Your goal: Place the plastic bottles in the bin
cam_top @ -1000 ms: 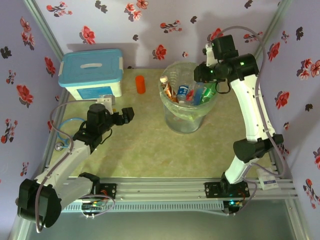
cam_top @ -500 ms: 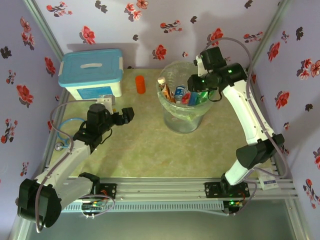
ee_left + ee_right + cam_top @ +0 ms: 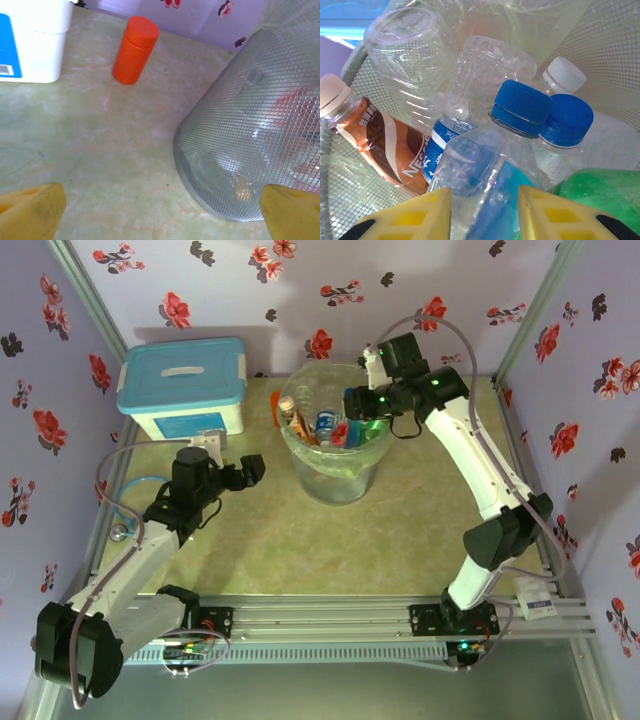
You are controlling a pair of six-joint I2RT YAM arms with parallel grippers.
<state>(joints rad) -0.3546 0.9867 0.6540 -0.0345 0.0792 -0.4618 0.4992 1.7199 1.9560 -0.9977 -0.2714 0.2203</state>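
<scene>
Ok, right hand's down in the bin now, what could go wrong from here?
The right hand sits down in the bin, fingers either side of the nearer blue-capped bottle; withdrawing could drag it out or tip the bin. The orange bottle stands close beside the bin, so the open left hand might knock either reaching in.

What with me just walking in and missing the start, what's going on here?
The right gripper reaches into the bin, already packed with plastic bottles; whether it grips one is unclear. The left gripper hovers open over the table, facing the orange bottle standing outside near the white box.
</scene>
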